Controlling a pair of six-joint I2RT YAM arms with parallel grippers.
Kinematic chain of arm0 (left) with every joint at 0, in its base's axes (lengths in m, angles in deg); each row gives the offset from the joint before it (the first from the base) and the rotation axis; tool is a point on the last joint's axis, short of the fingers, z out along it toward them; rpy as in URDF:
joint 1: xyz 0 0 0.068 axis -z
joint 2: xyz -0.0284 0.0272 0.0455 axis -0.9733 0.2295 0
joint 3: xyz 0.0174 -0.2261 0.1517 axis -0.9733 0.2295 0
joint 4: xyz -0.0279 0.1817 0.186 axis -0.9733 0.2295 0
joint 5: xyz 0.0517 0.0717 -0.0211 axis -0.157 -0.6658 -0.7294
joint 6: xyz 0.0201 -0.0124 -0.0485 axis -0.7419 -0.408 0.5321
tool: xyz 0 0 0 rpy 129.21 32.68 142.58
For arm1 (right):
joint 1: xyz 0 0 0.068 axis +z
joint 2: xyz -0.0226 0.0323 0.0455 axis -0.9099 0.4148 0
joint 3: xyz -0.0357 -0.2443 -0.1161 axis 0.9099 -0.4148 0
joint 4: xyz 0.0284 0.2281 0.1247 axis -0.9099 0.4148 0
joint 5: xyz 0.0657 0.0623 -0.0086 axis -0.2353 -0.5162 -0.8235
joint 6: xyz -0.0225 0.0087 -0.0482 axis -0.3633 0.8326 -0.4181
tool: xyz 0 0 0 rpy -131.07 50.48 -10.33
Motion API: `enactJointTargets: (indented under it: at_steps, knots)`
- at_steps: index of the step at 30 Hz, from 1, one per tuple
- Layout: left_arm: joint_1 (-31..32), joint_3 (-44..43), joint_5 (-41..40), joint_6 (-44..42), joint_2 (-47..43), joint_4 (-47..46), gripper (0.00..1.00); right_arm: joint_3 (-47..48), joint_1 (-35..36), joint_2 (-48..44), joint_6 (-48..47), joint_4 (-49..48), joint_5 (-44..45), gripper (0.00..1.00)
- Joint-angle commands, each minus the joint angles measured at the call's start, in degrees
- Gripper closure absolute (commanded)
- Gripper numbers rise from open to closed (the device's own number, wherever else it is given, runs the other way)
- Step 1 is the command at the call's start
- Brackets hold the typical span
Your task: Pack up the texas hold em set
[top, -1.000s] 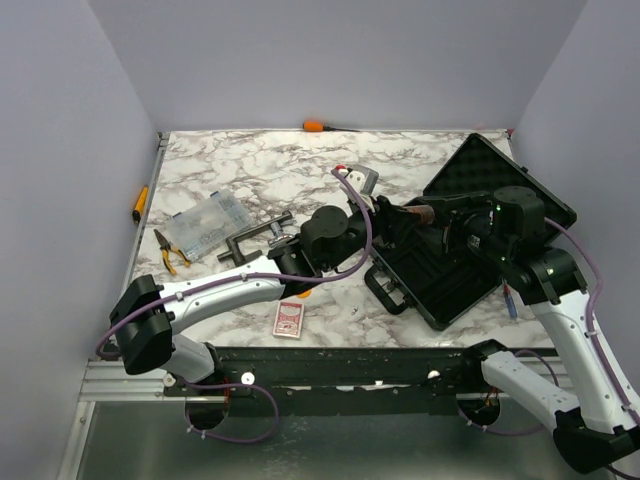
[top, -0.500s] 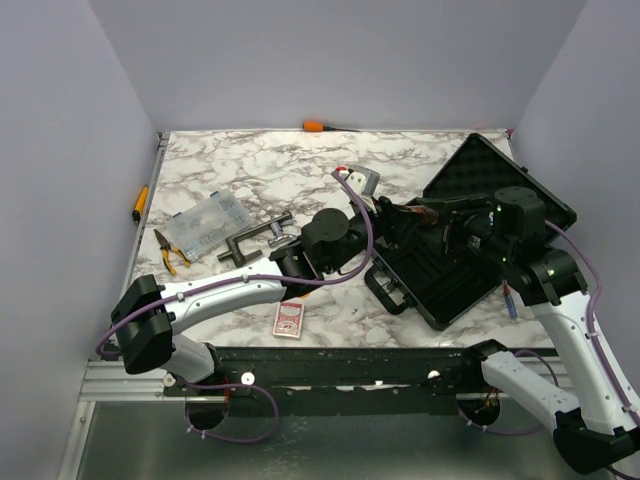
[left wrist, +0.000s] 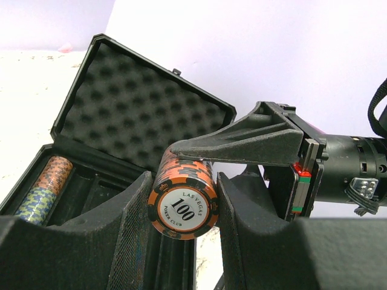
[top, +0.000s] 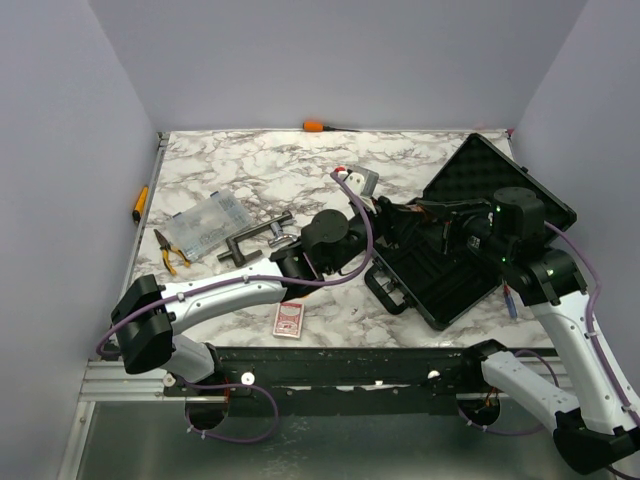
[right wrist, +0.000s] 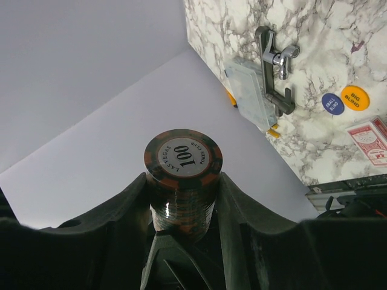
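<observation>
Hardly anything has shifted: the left wrist has edged a touch toward the near edge, and both claws still meet above the left side of the open case, which lies by the right edge of the surface.

One orange chip stack, its faces marked 100, lies crosswise between the two claws. The left claw is closed on it, a finger pressed to either side. The right claw grips the same stack from the other end, narrowly parted, one finger lying over the top.

One row of chips lies in a slot of the case, below the foam lid. One red-backed card deck lies at the near edge. Two discs lie close by it, one blue disc and one orange disc, side by side.
</observation>
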Motion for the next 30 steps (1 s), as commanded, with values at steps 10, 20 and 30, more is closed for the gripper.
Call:
enactJointTargets:
  at_steps: [10,20,30]
  knots:
    - [0.8,4.6,3.8,1.5,-4.5,-6.1,0.76,0.9,-0.1,0.9,-2.5,-2.7,1.2,0.99]
    - [0.8,8.9,4.2,1.8,-7.9,-6.0,0.21,1.4,-0.2,0.7,-4.2,-1.9,2.2,0.99]
    - [0.7,16.4,3.3,1.6,-15.1,-3.6,0.13,2.7,-0.2,1.0,-6.9,-0.5,4.5,1.00]
